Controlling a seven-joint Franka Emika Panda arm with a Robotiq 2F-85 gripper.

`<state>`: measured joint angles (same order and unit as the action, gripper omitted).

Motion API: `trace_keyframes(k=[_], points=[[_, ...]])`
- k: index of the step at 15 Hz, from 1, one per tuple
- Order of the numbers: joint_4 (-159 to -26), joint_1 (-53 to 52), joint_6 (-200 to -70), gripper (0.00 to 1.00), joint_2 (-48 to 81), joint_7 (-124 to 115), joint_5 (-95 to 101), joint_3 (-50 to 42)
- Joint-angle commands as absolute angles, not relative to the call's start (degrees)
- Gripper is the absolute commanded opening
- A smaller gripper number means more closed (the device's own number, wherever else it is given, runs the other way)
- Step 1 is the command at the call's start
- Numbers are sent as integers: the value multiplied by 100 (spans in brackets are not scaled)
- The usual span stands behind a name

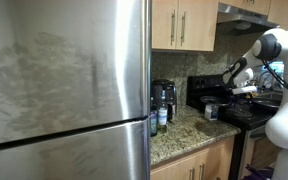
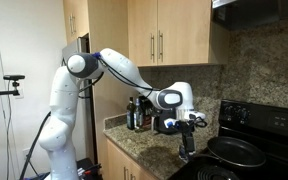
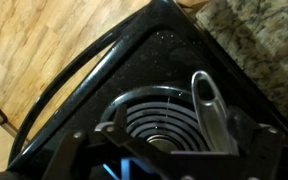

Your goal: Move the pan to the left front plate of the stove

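Pincer (image 2: 187, 148) looks spread wide over the stove's (image 2: 266, 122) coil (image 3: 156, 125), pan handle (image 3: 212, 108) running lengthwise between its fingers, pan (image 2: 235, 152) just right.

A black, shallow pan (image 2: 234, 152) is recorded upright on the stove's (image 2: 276, 122) dark cooktop, before its glossy back panel. One coil burner (image 3: 156, 125) is seen near the stove's front corner.

Soft indoor light, small grainy frames, steel sheen.

White rounded arm (image 2: 117, 63), black hand (image 2: 187, 148)
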<state>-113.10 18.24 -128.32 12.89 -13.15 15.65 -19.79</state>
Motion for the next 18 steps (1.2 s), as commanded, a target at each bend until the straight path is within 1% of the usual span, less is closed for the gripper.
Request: trace_keyframes(k=[1,3,4,11,15,16,18], points=[[-10903,1932,-13256,100,1885,-1134,897,-1860],[-10821,1987,-13060,100,2009,-897,117,-1676],[-11031,1826,-13158,100,1820,-1120,579,-1892],[-11024,1814,-13247,100,1898,-1073,538,-1890],[-10983,1719,-13487,100,2050,-1448,648,-1945],[-10999,1775,-13294,100,1938,-1258,526,-1893],[-10985,1792,-13342,100,2008,-1308,451,-1865]])
